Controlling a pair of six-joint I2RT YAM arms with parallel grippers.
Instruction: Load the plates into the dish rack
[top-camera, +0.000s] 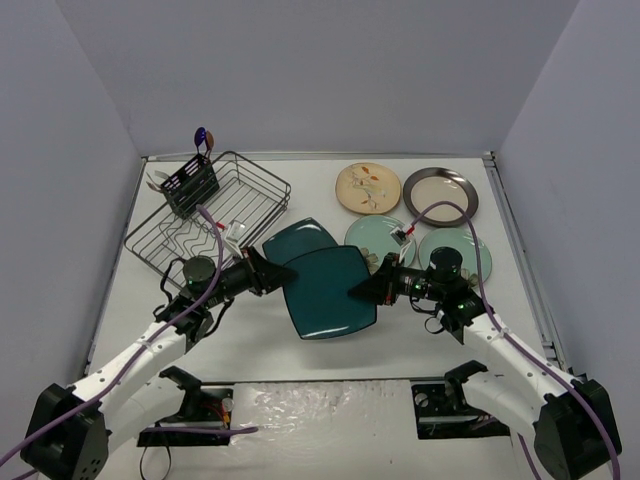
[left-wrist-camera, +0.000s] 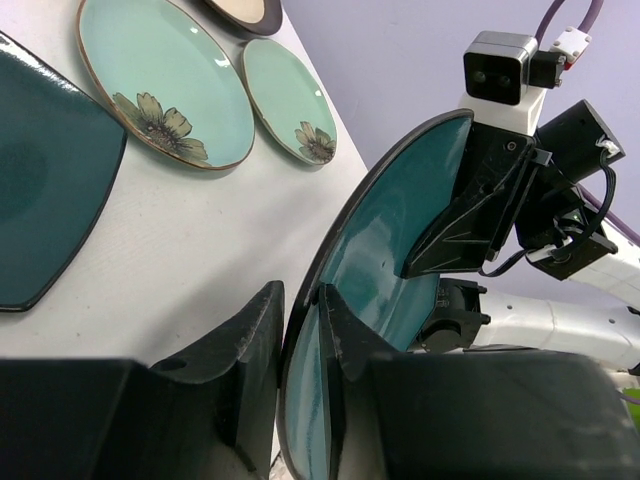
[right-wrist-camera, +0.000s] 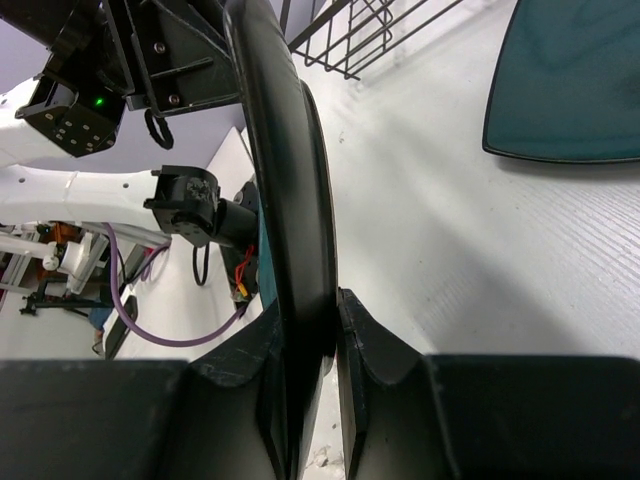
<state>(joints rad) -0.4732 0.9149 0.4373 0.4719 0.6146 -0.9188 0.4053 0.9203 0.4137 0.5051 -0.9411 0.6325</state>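
Note:
Both grippers hold one dark teal square plate (top-camera: 330, 292) by opposite edges, tilted above the table centre. My left gripper (top-camera: 283, 272) is shut on its left edge; in the left wrist view (left-wrist-camera: 300, 310) the fingers pinch the rim of the plate (left-wrist-camera: 390, 250). My right gripper (top-camera: 362, 290) is shut on its right edge; in the right wrist view (right-wrist-camera: 305, 320) the plate (right-wrist-camera: 290, 180) shows edge-on. The second teal square plate (top-camera: 300, 240) lies flat behind it. The black wire dish rack (top-camera: 215, 215) stands at the back left and holds no plates.
The cutlery holder (top-camera: 190, 185) sits at the rack's far corner with utensils in it. A cream floral plate (top-camera: 368, 187), a beige dark-rimmed plate (top-camera: 440, 195) and two mint-green plates (top-camera: 380, 240) (top-camera: 455, 250) lie at the back right. Walls enclose the table.

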